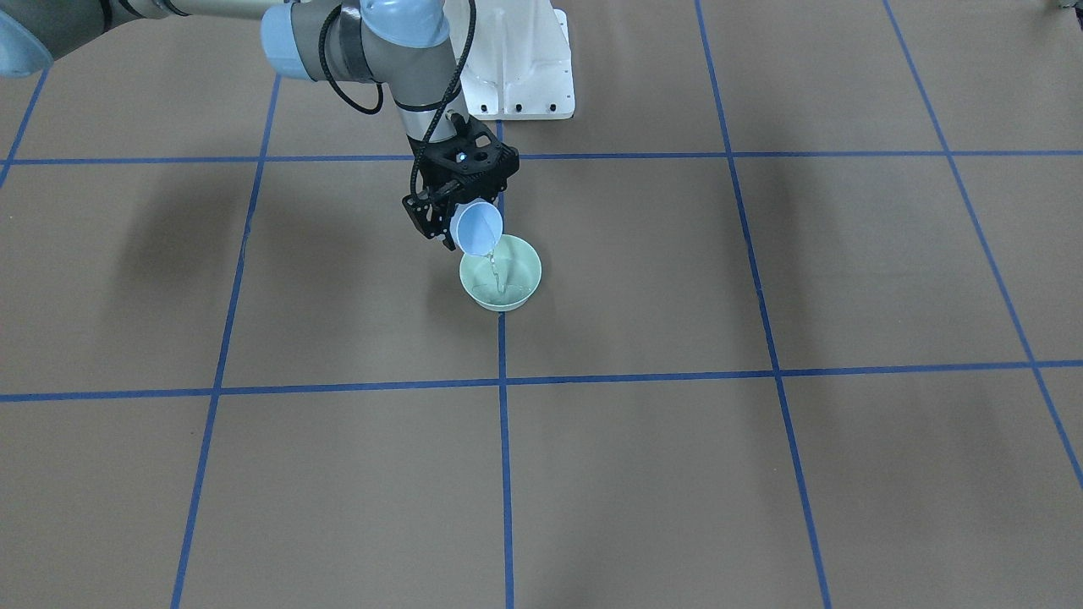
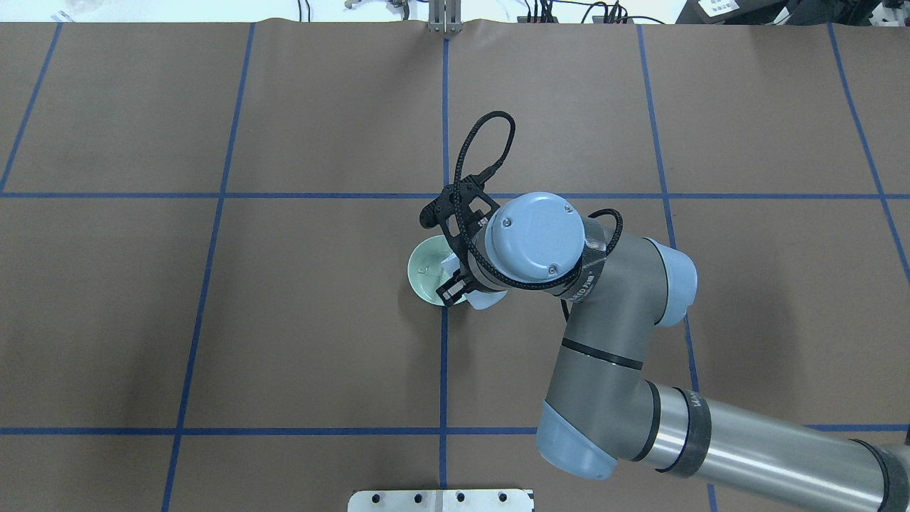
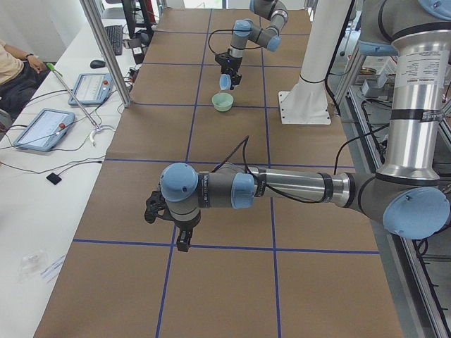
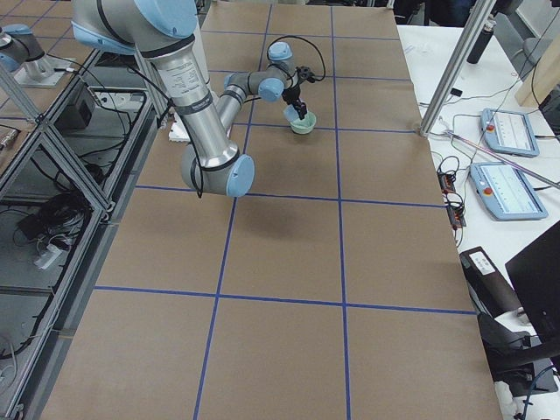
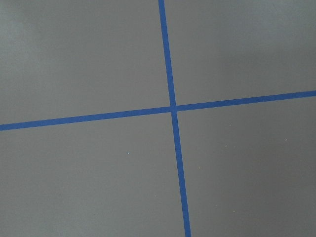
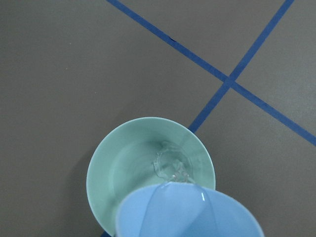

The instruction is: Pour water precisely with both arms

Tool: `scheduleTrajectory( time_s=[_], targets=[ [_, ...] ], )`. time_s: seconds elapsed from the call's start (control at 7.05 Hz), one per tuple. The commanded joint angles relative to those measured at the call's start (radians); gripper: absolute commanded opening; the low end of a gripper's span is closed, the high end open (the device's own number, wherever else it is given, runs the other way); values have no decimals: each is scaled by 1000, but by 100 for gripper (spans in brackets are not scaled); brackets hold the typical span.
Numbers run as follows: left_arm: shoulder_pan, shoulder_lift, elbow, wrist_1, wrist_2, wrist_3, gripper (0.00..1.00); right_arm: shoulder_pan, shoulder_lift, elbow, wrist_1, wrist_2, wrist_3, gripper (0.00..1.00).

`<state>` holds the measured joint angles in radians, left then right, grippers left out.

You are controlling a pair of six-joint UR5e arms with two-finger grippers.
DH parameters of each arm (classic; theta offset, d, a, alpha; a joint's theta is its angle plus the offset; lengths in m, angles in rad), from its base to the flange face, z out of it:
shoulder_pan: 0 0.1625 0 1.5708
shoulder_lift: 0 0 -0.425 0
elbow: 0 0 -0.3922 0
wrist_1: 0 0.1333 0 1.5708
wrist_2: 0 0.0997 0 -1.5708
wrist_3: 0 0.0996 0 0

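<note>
Jaws on our right arm [image 1: 398,59] are clamped on a pale blue cup [image 1: 479,228]. Its long axis is tilted far from upright, with the mouth aimed away from our base and the lip over a green bowl [image 1: 526,259] mid-desk [image 1: 677,279]. A thin stream of water [image 1: 494,272] falls into the bowl and ripples there. Our left arm [image 3: 282,189] hangs over crossing blue tape lines [image 5: 173,108], well apart from the bowl. Its jaws are apart.

Cup [image 6: 187,215] pale blue, bowl [image 6: 101,163] mint green, water [image 6: 170,167] clear w/ white glints. Table [image 1: 761,482] brown w/ blue tape grid. Right arm [image 2: 604,320] silver-grey w/ light-blue caps.
</note>
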<state>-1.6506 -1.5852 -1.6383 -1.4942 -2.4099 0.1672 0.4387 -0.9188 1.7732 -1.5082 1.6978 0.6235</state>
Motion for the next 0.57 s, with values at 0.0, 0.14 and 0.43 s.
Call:
scheduleTrajectory(
  time_s=[0.0, 0.14, 0.43],
  targets=[
    [0, -1, 2, 0, 0, 0, 100, 0, 24, 5, -85, 26, -4, 0],
    [0, -1, 3, 2, 0, 0, 100, 0, 32, 6, -116, 28, -4, 0],
    [0, -1, 2, 2, 0, 0, 100, 0, 72, 6, -196, 39, -16, 0]
  ],
)
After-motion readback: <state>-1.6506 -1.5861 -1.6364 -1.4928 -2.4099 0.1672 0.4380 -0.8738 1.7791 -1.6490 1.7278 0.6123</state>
